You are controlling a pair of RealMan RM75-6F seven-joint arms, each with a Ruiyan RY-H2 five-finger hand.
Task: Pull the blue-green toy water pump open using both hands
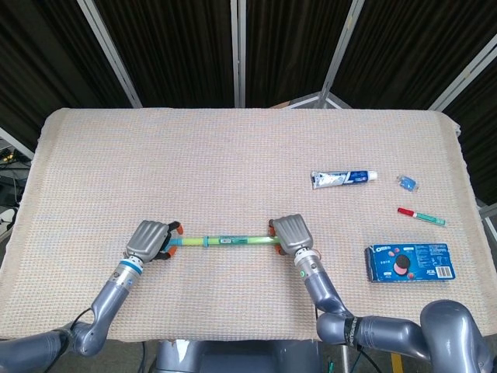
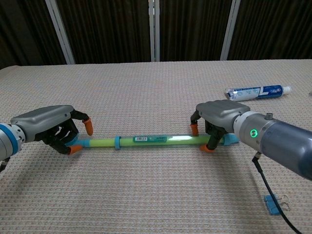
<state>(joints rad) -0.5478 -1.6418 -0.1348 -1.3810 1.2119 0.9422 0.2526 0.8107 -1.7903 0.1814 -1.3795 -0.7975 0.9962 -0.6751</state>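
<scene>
My left hand (image 2: 51, 127) holds the handle end of the toy pump (image 2: 146, 141), and my right hand (image 2: 217, 122) holds the other end. The pump lies flat on the table (image 1: 233, 155) between them. If I pull crooked, a hand might slip off.

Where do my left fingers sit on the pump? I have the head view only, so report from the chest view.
Observer: The left hand curls round the blue handle end of the pump, one orange tip above the rod and one beneath it.
Operator: Now check the right hand.
Observer: The right hand straddles the green tube, one orange tip on the far side and one on the near side.
Operator: Tell me what sticks out beyond it.
Observer: A blue end cap pokes out past the right hand, low against the cloth.
</scene>
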